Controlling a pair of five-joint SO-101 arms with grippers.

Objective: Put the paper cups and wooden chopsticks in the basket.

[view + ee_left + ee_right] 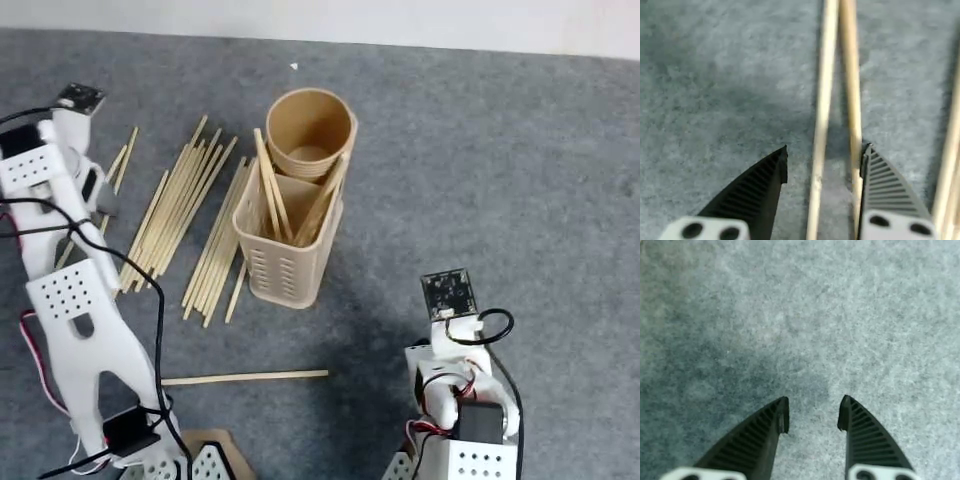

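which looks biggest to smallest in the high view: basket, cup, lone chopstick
1. basket
2. cup, which stands higher and nearer the camera, so the gap is unsure
3. lone chopstick, longest but far thinnest

One pale beige slotted plastic basket [285, 270]. One brown paper cup [308, 135] shows; whether others nest inside it cannot be told. About five light wooden chopsticks [268, 185] stand in the basket. Well over a dozen loose chopsticks [175, 210] lie overlapped in fans, too tangled for an exact count, plus one single chopstick [245, 377] apart.
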